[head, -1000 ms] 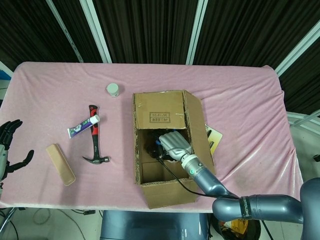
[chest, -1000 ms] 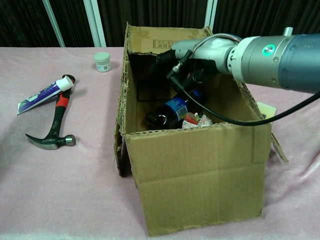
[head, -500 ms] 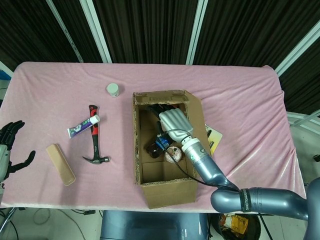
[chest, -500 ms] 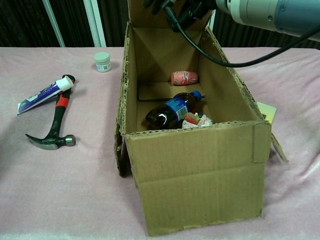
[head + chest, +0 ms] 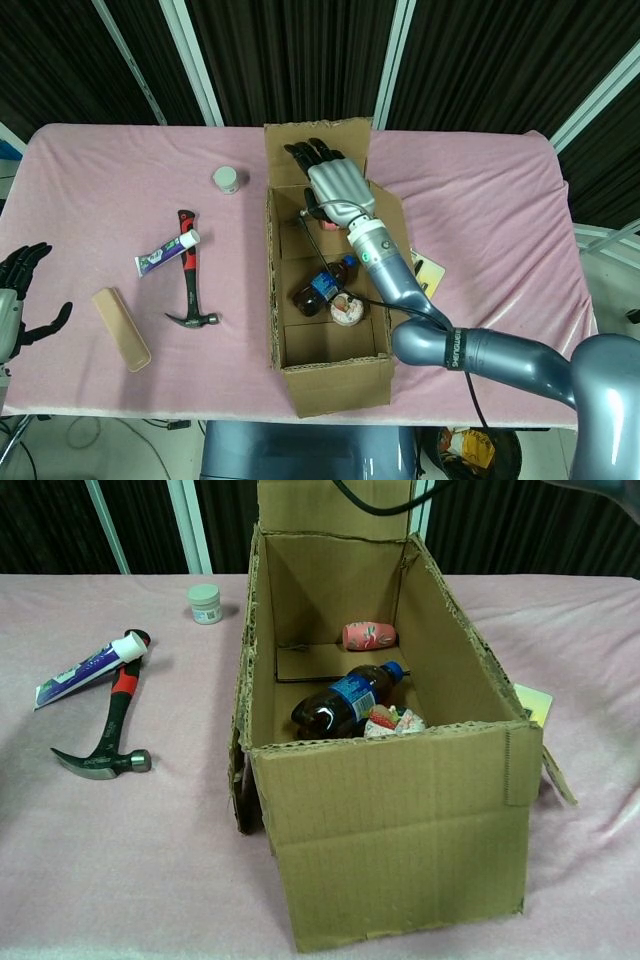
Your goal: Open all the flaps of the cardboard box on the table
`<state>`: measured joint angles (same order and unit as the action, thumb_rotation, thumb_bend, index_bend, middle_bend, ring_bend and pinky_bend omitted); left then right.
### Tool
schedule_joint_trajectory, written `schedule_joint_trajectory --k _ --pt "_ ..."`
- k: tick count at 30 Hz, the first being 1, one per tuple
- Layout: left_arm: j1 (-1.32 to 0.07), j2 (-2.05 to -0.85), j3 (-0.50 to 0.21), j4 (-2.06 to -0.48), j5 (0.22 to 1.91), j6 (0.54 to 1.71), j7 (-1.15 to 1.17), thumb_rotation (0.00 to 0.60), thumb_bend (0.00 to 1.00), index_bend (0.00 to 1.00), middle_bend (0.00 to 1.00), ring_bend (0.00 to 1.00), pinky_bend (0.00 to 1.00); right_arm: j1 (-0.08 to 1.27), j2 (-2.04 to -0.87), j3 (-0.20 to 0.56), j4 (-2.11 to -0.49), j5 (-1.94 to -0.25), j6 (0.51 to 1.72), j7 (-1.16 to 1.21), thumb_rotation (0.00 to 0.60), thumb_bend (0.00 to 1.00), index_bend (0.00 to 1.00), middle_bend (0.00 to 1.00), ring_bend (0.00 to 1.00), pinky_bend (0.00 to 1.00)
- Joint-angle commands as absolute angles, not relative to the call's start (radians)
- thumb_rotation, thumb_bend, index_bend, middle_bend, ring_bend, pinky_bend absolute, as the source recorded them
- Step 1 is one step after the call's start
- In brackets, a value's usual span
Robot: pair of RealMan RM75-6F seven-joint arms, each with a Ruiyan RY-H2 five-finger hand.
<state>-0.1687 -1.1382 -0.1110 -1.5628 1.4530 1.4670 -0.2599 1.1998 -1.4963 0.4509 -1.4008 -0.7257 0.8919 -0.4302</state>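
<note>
The cardboard box point(image 5: 330, 372) point(image 5: 390, 830) stands in the middle of the pink table with its top uncovered. Its far flap point(image 5: 285, 140) point(image 5: 330, 505) now stands up and leans back. My right hand point(image 5: 330, 182) lies flat against that flap's inner face, fingers stretched out and holding nothing. The chest view shows only the arm's cable and a bit of the arm at the top edge. Inside the box lie a dark bottle point(image 5: 345, 702), a pink patterned can point(image 5: 369, 636) and a small wrapped item point(image 5: 392, 721). My left hand point(image 5: 20, 290) hangs open off the table's left edge.
Left of the box lie a hammer point(image 5: 189, 275) point(image 5: 108, 730), a toothpaste tube point(image 5: 166, 253) point(image 5: 88, 668), a white jar point(image 5: 226, 180) point(image 5: 205, 603) and a tan block point(image 5: 121, 328). A yellow card point(image 5: 428, 272) point(image 5: 532, 702) pokes out at the box's right side.
My right hand rose out of the box and swept away from me, pushing the far flap from lying over the opening to standing up and back. The left hand stayed put.
</note>
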Motion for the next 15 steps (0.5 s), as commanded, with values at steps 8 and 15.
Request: schedule_joint_trajectory --k 8,15 --pt "-0.168 -1.136 -0.108 -1.568 1.456 1.463 -0.253 0.600 0.30 0.09 0.07 0.03 0.10 1.261 -1.503 0.418 -1.327 -0.638 0.768 -0.449 0.600 0.64 0.08 0.10 0.06 0.23" --pt "-0.165 -1.137 -0.104 -1.571 1.472 1.473 -0.246 0.600 0.30 0.09 0.07 0.03 0.10 1.253 -1.482 0.394 -1.346 -0.647 0.776 -0.435 0.600 0.64 0.08 0.10 0.06 0.23"
